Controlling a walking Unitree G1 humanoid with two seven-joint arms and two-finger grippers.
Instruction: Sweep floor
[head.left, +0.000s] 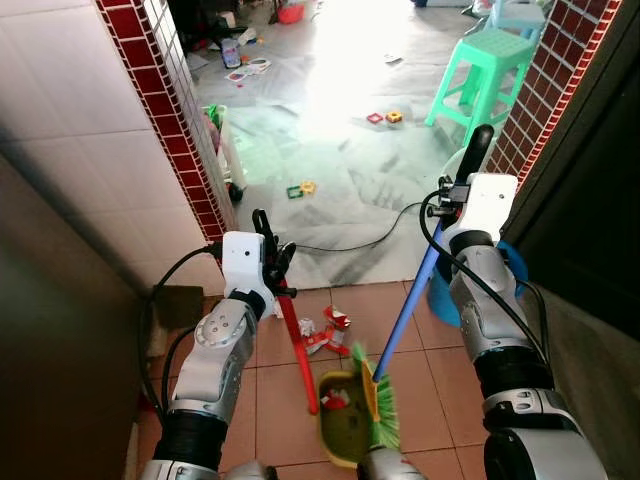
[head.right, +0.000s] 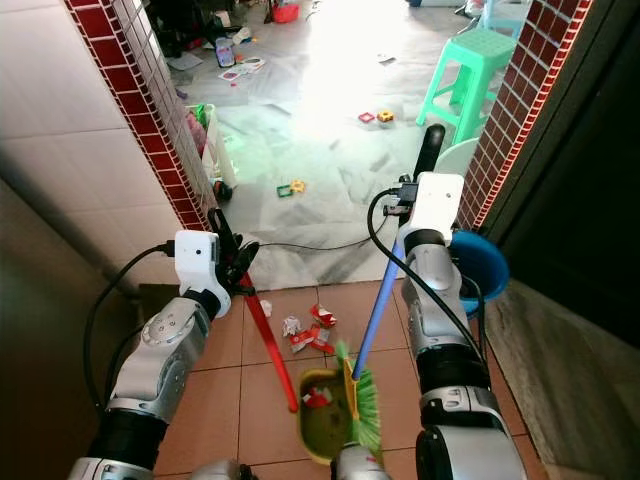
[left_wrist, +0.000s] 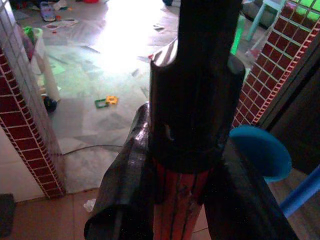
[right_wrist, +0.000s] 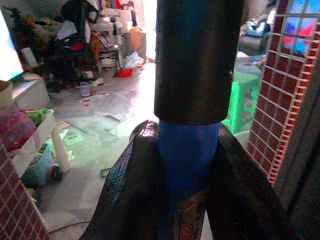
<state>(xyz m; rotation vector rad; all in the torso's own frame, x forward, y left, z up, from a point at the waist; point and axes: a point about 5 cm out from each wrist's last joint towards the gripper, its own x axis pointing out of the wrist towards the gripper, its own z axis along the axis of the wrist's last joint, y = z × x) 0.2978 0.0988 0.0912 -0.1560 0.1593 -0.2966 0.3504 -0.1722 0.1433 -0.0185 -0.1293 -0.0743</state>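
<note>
My left gripper (head.left: 272, 262) is shut on the red handle of a dustpan (head.left: 297, 340); its yellow-green pan (head.left: 338, 418) rests on the terracotta tiles near my feet with a red scrap inside. My right gripper (head.left: 452, 195) is shut on the blue broom handle (head.left: 413, 300), whose black grip end sticks up above it. The broom's green bristles (head.left: 381, 395) sit at the pan's right edge. Red and white paper scraps (head.left: 325, 331) lie on the tiles just beyond the pan. In the wrist views the fingers (left_wrist: 125, 195) clamp the red handle and the fingers (right_wrist: 135, 190) clamp the blue one.
A red-brick pillar with white tiled wall (head.left: 165, 110) stands left, another brick pillar (head.left: 545, 90) right. A blue basin (head.right: 480, 262) sits by my right arm. Beyond lie a black cable (head.left: 350, 243), a green stool (head.left: 485, 70), and small toys (head.left: 300, 188) on the marble floor.
</note>
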